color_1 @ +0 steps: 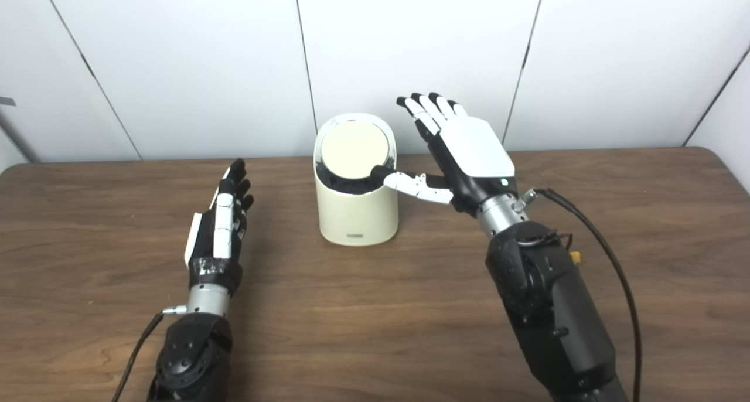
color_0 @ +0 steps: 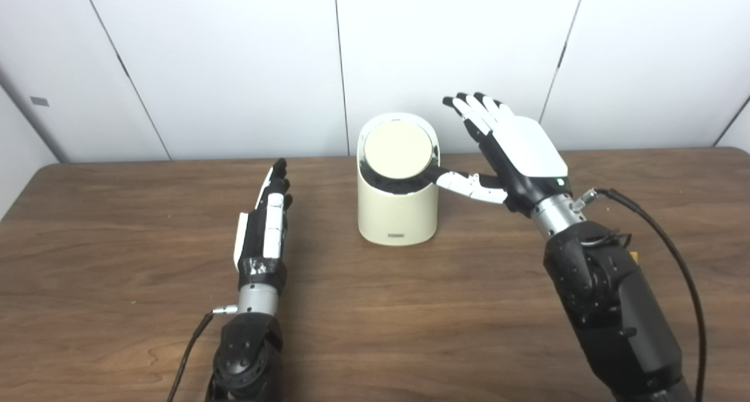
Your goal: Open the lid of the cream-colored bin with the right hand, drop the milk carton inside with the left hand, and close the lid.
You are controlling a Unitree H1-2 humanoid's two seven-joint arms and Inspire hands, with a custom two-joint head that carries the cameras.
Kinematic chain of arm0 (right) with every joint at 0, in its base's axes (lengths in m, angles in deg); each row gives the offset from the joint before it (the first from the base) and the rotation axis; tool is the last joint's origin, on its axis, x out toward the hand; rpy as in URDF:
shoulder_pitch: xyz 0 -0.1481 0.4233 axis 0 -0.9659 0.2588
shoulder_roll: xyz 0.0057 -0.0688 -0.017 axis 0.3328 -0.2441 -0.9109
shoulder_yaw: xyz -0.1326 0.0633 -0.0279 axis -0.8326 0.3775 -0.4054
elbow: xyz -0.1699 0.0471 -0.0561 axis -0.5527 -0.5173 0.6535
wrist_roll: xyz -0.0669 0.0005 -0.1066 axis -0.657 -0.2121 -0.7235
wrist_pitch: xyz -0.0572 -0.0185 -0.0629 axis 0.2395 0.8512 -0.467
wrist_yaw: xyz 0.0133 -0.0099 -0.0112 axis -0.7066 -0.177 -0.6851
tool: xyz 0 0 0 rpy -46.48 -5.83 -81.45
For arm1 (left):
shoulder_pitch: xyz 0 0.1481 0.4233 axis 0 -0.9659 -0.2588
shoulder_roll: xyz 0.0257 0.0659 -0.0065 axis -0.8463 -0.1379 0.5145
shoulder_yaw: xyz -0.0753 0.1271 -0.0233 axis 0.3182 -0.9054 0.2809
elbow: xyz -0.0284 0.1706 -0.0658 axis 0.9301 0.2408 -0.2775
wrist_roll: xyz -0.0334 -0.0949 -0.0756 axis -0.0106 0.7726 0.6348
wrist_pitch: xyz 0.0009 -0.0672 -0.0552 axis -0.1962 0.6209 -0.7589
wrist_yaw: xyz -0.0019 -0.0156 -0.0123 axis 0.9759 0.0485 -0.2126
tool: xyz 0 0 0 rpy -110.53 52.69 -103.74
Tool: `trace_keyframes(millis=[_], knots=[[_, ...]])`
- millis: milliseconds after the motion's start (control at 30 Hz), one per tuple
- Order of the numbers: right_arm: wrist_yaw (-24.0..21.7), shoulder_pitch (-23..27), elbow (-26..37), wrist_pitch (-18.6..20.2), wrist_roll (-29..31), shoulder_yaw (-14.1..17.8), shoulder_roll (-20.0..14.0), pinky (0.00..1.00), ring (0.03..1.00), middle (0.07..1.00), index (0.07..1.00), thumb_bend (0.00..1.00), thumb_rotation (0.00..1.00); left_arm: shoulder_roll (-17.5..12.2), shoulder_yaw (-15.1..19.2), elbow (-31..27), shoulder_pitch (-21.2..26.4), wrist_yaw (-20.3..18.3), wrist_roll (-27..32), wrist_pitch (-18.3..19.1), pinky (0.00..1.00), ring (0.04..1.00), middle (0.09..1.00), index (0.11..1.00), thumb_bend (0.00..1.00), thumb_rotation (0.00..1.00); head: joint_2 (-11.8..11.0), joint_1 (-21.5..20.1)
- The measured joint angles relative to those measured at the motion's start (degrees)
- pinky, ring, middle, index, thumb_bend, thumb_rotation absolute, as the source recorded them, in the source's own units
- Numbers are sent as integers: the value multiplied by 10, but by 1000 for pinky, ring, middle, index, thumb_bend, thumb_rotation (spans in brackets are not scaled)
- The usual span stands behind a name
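At the back middle of the surface (color_0: 146, 261) stands the bin (color_0: 398, 214), its lid (color_0: 398, 150) tilted, with a dark gap beneath; contents can't be seen. The right hand (color_0: 510, 150), fingers spread, has its thumb at the lid's edge. The left hand (color_0: 266, 220) is held on edge, empty. No carton shows, so the drop seems either done or impossible.

Bright, even overhead light; soft shadows on table (color_0: 375, 308); slightly soft focus, no glare.
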Motion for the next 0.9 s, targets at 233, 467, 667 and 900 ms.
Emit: trace_keyframes(millis=[233,467,667,900], knots=[[7,-33,0,34,76,47,16,966,1000,966,964,539,1000,-43,2,-34,-4,-11,-5,12,997,1000,1000,1000,633,933,-2,2],[18,-73,-1,45,181,88,22,895,952,983,967,550,1000,-63,8,-67,-30,-22,-4,27,1000,1000,1000,1000,576,950,0,-4],[1,-141,12,93,314,128,43,905,955,973,974,604,1000,-81,17,-87,-81,-31,1,31,1000,1000,1000,1000,587,917,3,-8],[10,-202,63,113,380,135,59,918,965,975,964,543,1000,-87,16,-132,-125,-44,0,40,1000,1000,1000,1000,581,917,7,-12]])
